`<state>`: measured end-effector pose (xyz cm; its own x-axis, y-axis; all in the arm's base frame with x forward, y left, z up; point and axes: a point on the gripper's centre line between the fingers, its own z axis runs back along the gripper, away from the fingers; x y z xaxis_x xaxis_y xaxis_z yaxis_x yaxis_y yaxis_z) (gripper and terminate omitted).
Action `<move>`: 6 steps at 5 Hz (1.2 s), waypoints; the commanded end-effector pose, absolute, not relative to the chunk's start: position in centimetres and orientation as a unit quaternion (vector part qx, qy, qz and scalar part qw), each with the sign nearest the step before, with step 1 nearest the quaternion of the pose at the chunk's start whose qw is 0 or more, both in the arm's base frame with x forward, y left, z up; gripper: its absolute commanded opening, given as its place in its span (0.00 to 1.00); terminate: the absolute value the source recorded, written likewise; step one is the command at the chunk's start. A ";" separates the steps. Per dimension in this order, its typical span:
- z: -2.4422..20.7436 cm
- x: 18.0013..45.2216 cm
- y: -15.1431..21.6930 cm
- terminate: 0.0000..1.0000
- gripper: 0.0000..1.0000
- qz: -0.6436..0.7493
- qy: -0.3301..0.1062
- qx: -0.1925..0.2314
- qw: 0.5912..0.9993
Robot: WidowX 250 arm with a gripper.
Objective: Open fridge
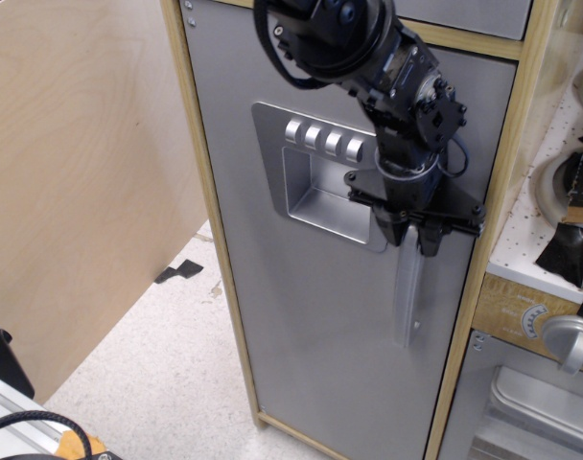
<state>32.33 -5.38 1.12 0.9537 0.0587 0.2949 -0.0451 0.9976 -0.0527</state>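
Observation:
The fridge (301,316) is a tall cabinet of pale wood with a grey door, a silver dispenser panel (320,172) with four buttons, and a silver bar handle (407,297) at the door's right side. The door looks almost flush in its frame. My black gripper (412,237) hangs from the arm over the top of the handle. Its two fingers are drawn together around the handle's upper end, which they hide.
A pale wood panel (81,172) stands at the left over a speckled floor (167,374). At the right are a white counter with round stove burners, a dial (531,323), and a grey oven door with a round silver knob (571,340).

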 end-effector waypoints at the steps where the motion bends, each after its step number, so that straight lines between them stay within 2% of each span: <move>1: 2.8 28.4 -5.6 0.00 0.00 0.080 -0.115 -0.015 0.990; 2: 2.8 25.9 -5.5 0.00 1.00 0.092 -0.101 -0.011 0.990; 3: 2.7 24.6 -6.5 0.00 1.00 0.081 -0.093 0.010 0.992; 4: 2.2 23.4 -9.7 0.00 1.00 0.073 -0.082 0.016 0.994; 5: 2.3 23.5 -12.9 0.00 1.00 0.065 -0.063 -0.005 0.996; 6: 3.3 25.0 -14.5 0.00 1.00 0.020 -0.060 -0.009 0.998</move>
<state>24.70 -14.11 2.04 0.9953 0.0400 0.0881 -0.0404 0.9992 0.0027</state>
